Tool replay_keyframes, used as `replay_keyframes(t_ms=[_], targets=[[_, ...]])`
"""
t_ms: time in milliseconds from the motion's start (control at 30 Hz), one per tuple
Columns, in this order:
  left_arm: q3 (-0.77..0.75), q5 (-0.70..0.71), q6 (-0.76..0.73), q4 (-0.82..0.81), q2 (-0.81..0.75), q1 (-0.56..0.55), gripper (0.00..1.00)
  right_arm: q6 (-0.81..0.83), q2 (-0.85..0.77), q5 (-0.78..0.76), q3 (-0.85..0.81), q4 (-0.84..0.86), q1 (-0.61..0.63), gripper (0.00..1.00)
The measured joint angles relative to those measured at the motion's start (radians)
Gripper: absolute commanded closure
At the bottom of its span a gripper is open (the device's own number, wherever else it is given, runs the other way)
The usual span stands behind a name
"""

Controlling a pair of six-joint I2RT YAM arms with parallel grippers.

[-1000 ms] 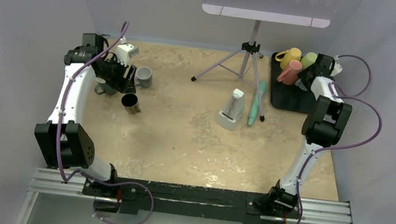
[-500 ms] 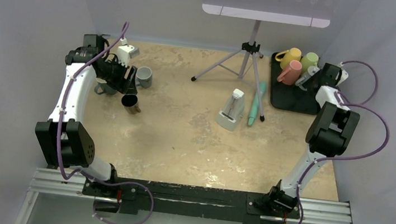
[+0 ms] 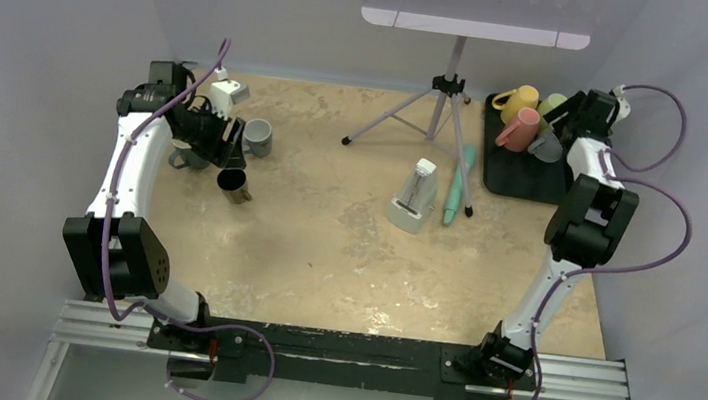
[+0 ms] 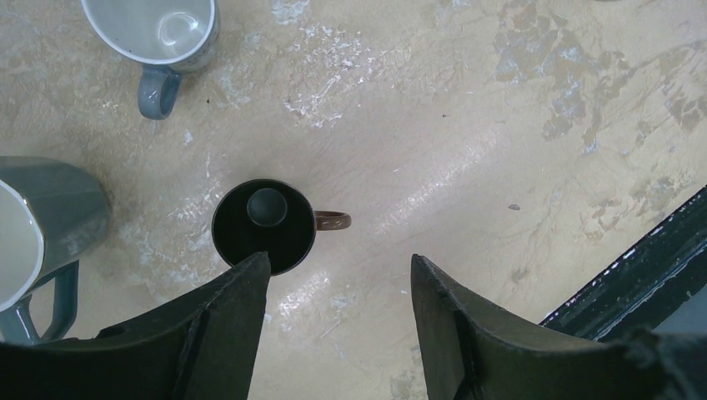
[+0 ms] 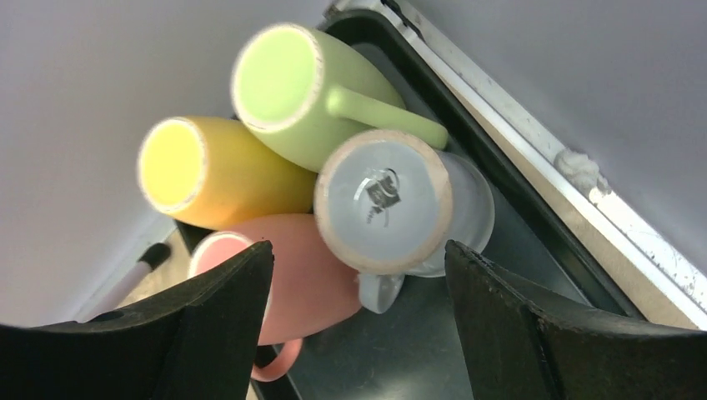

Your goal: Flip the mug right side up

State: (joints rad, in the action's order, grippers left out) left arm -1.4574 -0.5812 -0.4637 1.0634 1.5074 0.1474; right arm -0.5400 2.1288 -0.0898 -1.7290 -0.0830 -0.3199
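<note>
Mottled tan counter, plain grey walls. At left, the left tool hangs wide and empty over an upright black mug, with a blue-grey mug beyond and a third grey mug cut off by the frame edge. Far right corner: right tool wide, empty, above the upturned grey mug on the black tray, crowded by green mug, yellow mug and pink mug; its rim hidden underneath.

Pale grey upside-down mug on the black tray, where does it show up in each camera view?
Top external: far right, the pale grey upside-down mug sits on the black tray.
Left wrist: not in it.
Right wrist: centre of the picture, base up.
Shared landmark: the pink mug next to it, on its left in both views.
</note>
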Motion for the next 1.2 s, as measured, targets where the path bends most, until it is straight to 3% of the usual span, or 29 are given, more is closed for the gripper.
replay_keyframes(t_ms=[500, 933, 1200], targets=[[0.0, -0.003, 0.0, 0.0, 0.0, 0.0, 0.33, -0.014, 0.113, -0.102, -0.104, -0.184, 0.006, 0.23], [0.0, -0.004, 0.0, 0.0, 0.0, 0.0, 0.33, 0.095, -0.036, -0.196, 0.104, -0.18, -0.031, 0.27], [0.0, -0.01, -0.001, 0.0, 0.0, 0.0, 0.33, 0.161, -0.008, -0.11, 0.094, -0.18, -0.048, 0.31]])
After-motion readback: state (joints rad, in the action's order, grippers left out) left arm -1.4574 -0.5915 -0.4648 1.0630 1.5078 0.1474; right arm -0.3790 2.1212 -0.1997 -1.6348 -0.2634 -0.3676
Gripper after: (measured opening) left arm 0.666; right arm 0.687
